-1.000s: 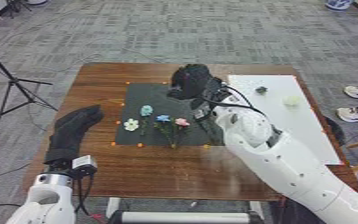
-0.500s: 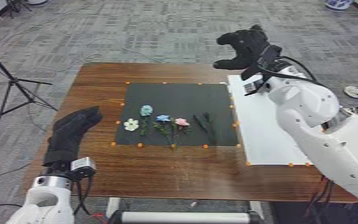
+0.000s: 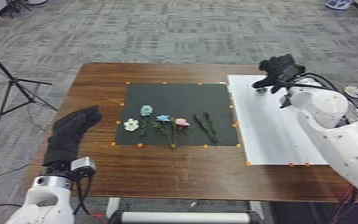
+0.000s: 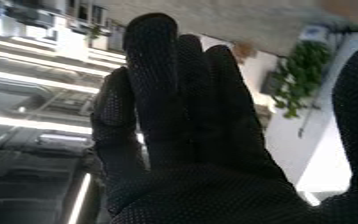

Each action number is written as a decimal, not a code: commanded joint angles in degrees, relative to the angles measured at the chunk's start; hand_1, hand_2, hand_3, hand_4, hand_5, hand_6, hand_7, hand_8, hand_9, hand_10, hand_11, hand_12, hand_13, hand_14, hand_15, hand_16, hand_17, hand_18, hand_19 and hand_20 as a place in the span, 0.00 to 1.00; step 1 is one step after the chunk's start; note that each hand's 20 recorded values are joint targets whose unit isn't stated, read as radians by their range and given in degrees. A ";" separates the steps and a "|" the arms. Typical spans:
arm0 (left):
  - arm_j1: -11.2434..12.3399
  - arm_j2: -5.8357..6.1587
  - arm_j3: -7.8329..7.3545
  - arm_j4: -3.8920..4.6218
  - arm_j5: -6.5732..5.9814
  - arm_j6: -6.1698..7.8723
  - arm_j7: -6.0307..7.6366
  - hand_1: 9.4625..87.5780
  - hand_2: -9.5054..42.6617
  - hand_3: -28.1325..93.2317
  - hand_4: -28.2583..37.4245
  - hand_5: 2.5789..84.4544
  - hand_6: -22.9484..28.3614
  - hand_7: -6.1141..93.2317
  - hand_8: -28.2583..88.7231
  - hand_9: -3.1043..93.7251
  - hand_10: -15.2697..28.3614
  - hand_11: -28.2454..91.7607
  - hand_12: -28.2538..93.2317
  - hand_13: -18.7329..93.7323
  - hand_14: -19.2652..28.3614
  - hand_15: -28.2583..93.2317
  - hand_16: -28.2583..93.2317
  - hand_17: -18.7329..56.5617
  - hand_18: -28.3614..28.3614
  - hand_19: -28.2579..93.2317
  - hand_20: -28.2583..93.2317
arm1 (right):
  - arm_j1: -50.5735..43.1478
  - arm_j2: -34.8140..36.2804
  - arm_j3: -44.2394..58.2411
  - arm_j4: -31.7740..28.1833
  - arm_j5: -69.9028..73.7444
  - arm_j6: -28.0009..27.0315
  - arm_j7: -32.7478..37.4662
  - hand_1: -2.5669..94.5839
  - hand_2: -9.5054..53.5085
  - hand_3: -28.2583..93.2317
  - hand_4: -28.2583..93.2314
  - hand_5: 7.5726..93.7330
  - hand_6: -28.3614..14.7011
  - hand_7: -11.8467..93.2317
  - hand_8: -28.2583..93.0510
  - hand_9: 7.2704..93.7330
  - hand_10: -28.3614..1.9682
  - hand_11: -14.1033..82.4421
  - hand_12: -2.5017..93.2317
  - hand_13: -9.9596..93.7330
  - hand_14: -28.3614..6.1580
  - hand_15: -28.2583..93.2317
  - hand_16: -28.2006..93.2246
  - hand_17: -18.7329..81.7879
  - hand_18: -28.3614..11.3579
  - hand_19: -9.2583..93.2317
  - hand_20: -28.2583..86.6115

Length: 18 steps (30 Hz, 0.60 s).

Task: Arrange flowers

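Okay, from my seat at the controls: I count four flower heads on the one black mat [image 3: 171, 95], which lies on the brown counter [image 3: 202, 175]. There's one light blue flower [image 3: 146, 111], one white flower [image 3: 131, 124] just beside it, one deeper blue flower [image 3: 163, 118] and one pink flower [image 3: 182, 122]. Two dark green stems [image 3: 206, 127] lie near the pink one, towards my right. One white board [image 3: 278, 130] sits to the right of the mat, with my right hand [image 3: 280, 69] over its far part, fingers pretty much straight and the thumb out to the side. Something small and dark is right by that hand, too tiny to name. My left hand [image 3: 72, 125] is over the counter's left side, well apart from the flowers, fingers bent. Wrist view also gives me some green foliage [image 4: 304, 75] past the fingers.
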 commanded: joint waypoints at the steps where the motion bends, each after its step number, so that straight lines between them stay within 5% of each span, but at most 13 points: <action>1: 1.14 -0.42 -0.14 -0.67 0.16 0.04 0.53 0.23 0.12 0.82 0.18 0.59 0.47 0.27 0.17 0.56 0.64 0.41 0.35 0.53 0.74 0.38 0.24 0.33 0.70 0.30 0.38 | -1.00 -0.56 2.93 1.30 -4.17 -1.75 -0.89 0.28 0.00 0.81 0.02 0.50 0.62 0.32 0.13 0.62 0.56 0.26 0.15 0.75 0.46 0.66 0.47 0.47 0.08 0.81 0.72; 10: 1.83 -0.38 -0.59 -0.82 0.15 -0.18 0.46 0.23 0.12 0.82 0.18 0.59 0.47 0.27 0.17 0.56 0.64 0.41 0.35 0.53 0.74 0.38 0.24 0.33 0.70 0.30 0.38 | -8.53 3.96 9.06 -2.01 -3.88 -4.13 0.69 0.28 0.00 0.81 0.02 0.50 0.62 0.32 0.12 0.61 0.56 0.26 0.15 0.75 0.46 0.67 0.47 0.47 0.09 0.81 0.72; 18: 1.51 -0.32 -0.38 -0.80 0.27 -0.30 0.19 0.23 0.12 0.82 0.18 0.59 0.47 0.27 0.17 0.56 0.64 0.41 0.35 0.53 0.74 0.38 0.24 0.33 0.70 0.30 0.38 | -10.97 3.00 14.79 0.72 -6.95 -6.35 -1.69 0.26 0.00 0.81 0.03 0.50 0.61 0.31 0.12 0.60 0.56 0.26 0.15 0.75 0.45 0.69 0.47 0.47 0.07 0.82 0.73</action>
